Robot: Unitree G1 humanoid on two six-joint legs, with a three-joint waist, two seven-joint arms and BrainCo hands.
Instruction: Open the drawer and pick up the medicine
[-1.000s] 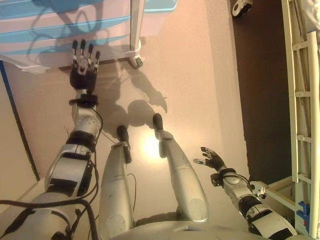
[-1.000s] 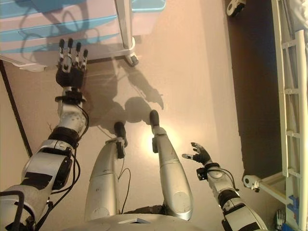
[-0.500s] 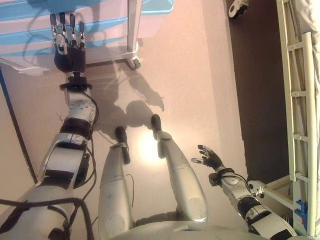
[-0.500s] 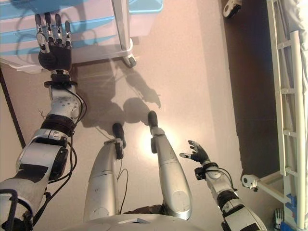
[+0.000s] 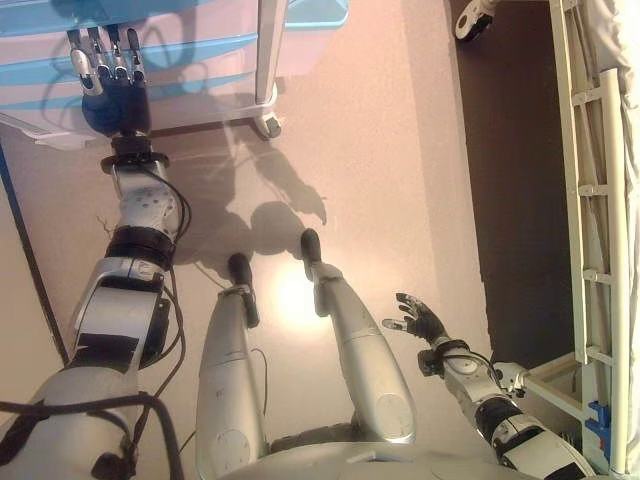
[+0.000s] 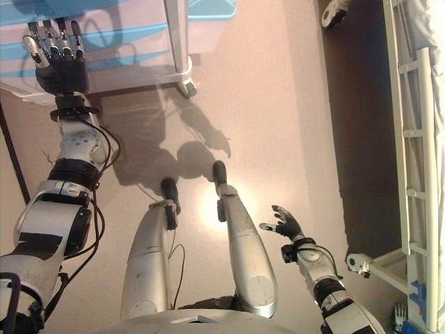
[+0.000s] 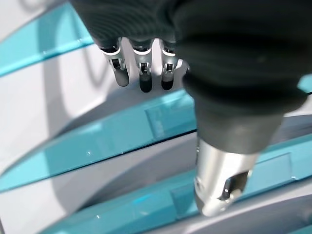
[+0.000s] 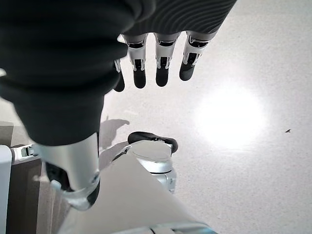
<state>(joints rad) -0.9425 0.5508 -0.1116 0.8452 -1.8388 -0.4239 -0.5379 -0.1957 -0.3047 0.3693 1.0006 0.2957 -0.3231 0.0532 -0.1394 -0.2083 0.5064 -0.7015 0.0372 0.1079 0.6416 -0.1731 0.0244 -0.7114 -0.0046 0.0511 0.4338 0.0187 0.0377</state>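
A white drawer cabinet [image 5: 215, 62] with teal drawer fronts stands on wheels at the far left. Its drawers look closed. My left hand [image 5: 112, 95] is stretched out in front of it, open, fingers straight and pointing at the drawer fronts. In the left wrist view its fingers [image 7: 141, 73] hover just off a teal front strip [image 7: 122, 136], and I cannot tell if they touch. My right hand [image 5: 422, 322] hangs low at my right side, open and holding nothing, with the fingers [image 8: 161, 63] over bare floor. No medicine shows in any view.
The cabinet's caster [image 5: 268, 125] rests on the beige floor. A dark floor strip [image 5: 510, 150] runs along the right. Beyond it stands a white bed frame [image 5: 600, 250], with another caster [image 5: 470, 20] at the top right.
My left hand has moved forward and to the left, from above the cabinet's base up over the drawer fronts. The right hand has stayed put.
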